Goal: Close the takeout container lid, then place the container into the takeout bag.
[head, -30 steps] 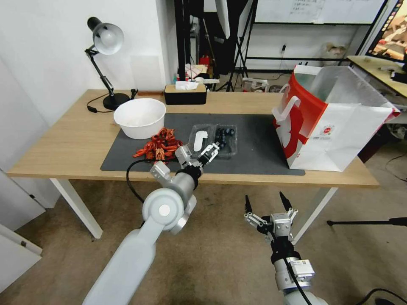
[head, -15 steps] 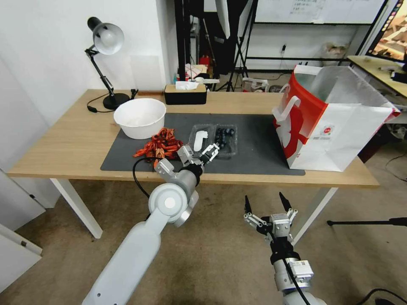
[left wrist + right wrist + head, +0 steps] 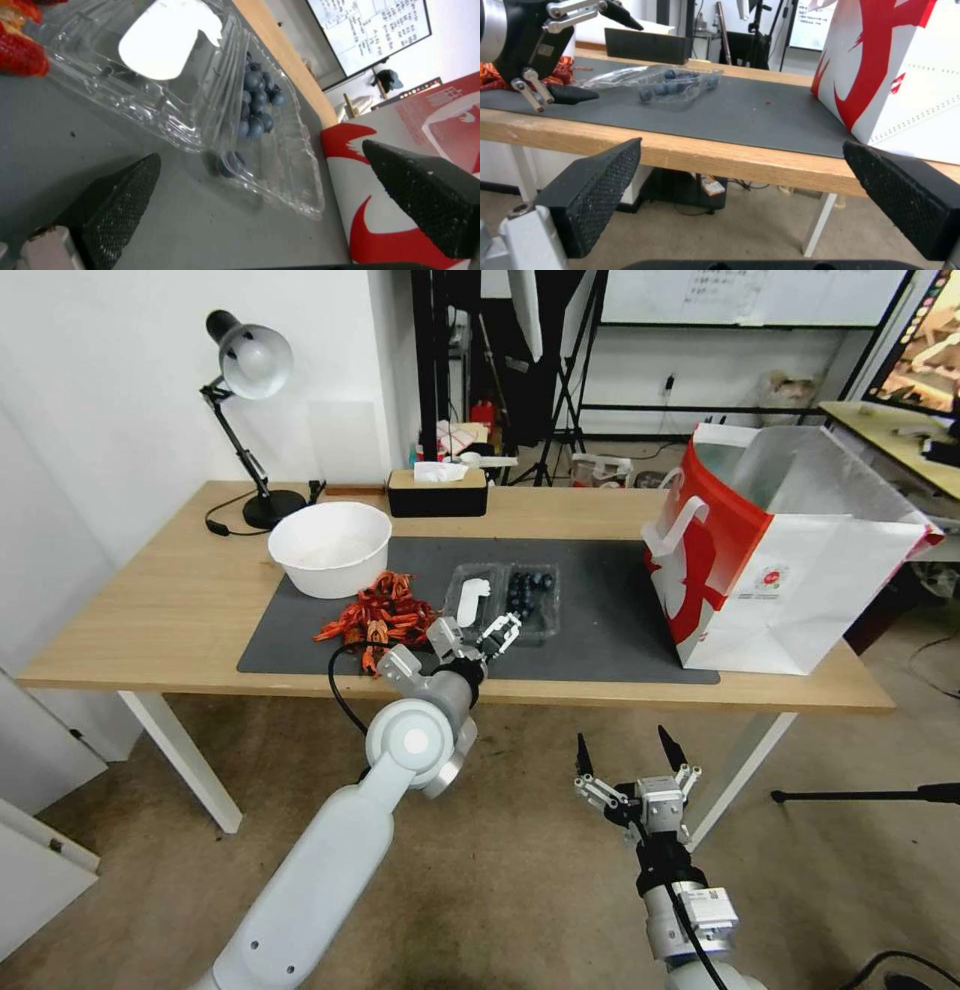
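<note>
The small clear plastic clamshell takeout container [image 3: 503, 601] of dark blueberries lies open on the dark grey mat [image 3: 600, 620] of the wooden table [image 3: 150, 610], its clear labelled lid [image 3: 470, 597] flat beside the berry half. The left pincer [image 3: 482, 636] hovers at its near edge, jaws spread wide and empty; the left wrist view places its black fingertips [image 3: 120, 195] just short of the plastic. The right pincer [image 3: 632, 754] hangs wide open just in front of the table edge. The large red-and-white paper takeout bag [image 3: 790, 570] stands upright, well apart on the right.

White bowl [image 3: 330, 548] on grey mat [image 3: 600, 610], red crayfish [image 3: 378, 615], desk lamp [image 3: 247, 370], tissue box [image 3: 437, 492]
</note>
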`<state>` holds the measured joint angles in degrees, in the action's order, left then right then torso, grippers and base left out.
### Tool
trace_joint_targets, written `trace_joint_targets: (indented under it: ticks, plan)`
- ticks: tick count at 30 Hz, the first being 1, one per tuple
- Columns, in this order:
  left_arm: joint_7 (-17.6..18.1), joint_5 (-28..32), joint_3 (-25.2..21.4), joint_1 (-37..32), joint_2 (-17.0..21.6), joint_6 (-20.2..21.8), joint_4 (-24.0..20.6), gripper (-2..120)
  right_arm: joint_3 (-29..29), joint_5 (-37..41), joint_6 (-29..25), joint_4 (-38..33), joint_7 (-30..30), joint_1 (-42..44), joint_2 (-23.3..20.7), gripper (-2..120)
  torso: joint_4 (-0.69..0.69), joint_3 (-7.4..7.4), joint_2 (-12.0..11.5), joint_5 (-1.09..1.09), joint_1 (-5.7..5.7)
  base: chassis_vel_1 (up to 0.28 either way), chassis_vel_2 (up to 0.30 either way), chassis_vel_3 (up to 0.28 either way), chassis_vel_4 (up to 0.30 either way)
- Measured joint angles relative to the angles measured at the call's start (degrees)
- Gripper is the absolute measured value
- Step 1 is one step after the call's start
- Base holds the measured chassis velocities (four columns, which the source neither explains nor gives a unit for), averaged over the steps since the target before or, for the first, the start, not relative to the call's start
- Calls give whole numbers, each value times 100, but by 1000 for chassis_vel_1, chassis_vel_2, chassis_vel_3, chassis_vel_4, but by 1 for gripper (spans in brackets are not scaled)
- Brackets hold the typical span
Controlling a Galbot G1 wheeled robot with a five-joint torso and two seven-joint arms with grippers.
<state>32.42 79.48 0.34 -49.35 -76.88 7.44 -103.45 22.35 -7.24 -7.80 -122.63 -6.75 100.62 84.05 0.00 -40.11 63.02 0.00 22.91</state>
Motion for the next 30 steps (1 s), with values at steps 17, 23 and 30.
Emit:
trace_joint_targets:
  ticks: [17,23,30]
  plan:
    - [-40,-4,2,99,-12,-73,201,100,-3,-41,-19,20,0,29,21,100,-1,1,1,0,0,0,0,0,0]
    - [-53,3,1,139,-16,-126,263,100,-19,-62,-25,20,3,46,38,100,-1,1,1,0,-1,0,0,0,0]
    - [-78,16,-2,177,-39,-207,333,100,-24,-87,-57,53,6,62,54,100,0,1,2,0,0,0,0,0,0]
